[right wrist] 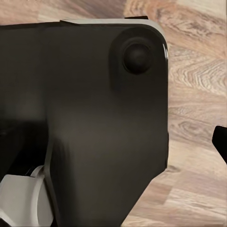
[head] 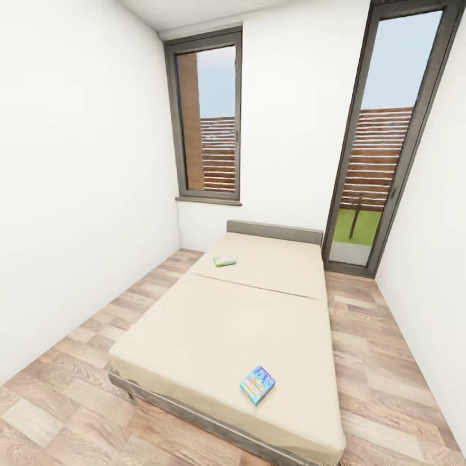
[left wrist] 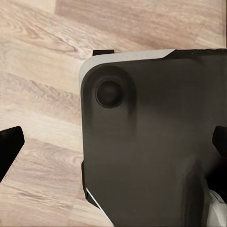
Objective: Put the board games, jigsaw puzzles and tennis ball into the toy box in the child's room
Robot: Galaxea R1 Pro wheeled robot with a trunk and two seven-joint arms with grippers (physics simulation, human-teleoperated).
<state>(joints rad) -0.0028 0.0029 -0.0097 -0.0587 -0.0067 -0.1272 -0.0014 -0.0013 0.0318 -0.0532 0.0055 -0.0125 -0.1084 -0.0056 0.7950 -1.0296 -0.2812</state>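
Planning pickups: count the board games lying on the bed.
2: one flat colourful game box near the cream bed's foot; another near the grey headboard.

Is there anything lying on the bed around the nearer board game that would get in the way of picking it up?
Nothing visible: the nearer board game lies alone on the bed's plain cream cover.

The head view is bright and evenly lit, with daylight at the two windows [head: 208,116] and white walls nearly washed out. Shadows are faint; only a soft dark edge runs under the bed [head: 213,336]. Straight lines lean and spread toward the edges, a wide-lens stretch. Both wrist views look soft and slightly blurred, with the robot's dark base [left wrist: 156,142] smooth and dull above a sharper wood floor [left wrist: 38,71].
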